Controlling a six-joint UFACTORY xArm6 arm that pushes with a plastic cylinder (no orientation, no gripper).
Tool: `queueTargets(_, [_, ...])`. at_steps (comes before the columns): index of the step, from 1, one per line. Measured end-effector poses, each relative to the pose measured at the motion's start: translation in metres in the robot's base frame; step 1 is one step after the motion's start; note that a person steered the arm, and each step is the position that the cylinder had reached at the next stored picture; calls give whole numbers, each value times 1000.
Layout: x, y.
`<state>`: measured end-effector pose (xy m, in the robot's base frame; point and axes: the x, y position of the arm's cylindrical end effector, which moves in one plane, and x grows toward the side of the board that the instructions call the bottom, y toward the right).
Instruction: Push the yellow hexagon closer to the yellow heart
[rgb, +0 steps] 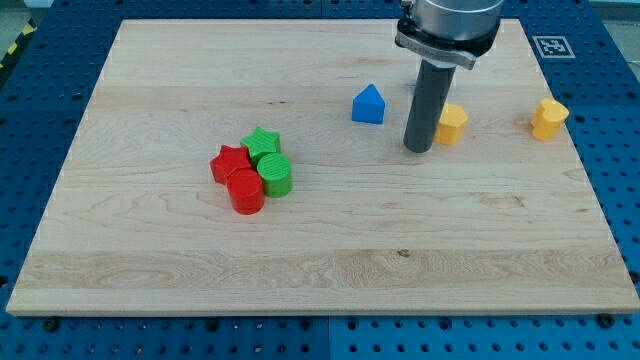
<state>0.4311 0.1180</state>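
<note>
My tip (417, 150) rests on the wooden board (320, 260), right of centre in the upper half. The yellow hexagon (453, 123) sits just to the right of the rod and slightly above the tip, touching or nearly touching the rod; its left edge is hidden behind it. The yellow heart (548, 118) lies farther to the view's right, near the board's right edge, about level with the hexagon. A clear gap separates the two yellow blocks.
A blue house-shaped block (368, 104) sits just left of the rod. Left of centre is a tight cluster: red star (227, 162), red cylinder (246, 192), green star (262, 143), green cylinder (276, 175). A black-and-white marker (549, 46) is at the top right corner.
</note>
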Motion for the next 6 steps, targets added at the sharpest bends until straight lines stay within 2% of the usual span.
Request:
queueTargets(2, [-6, 61])
queueTargets(3, [-7, 9])
queueTargets(4, [-25, -16])
queueTargets(6, [-29, 63])
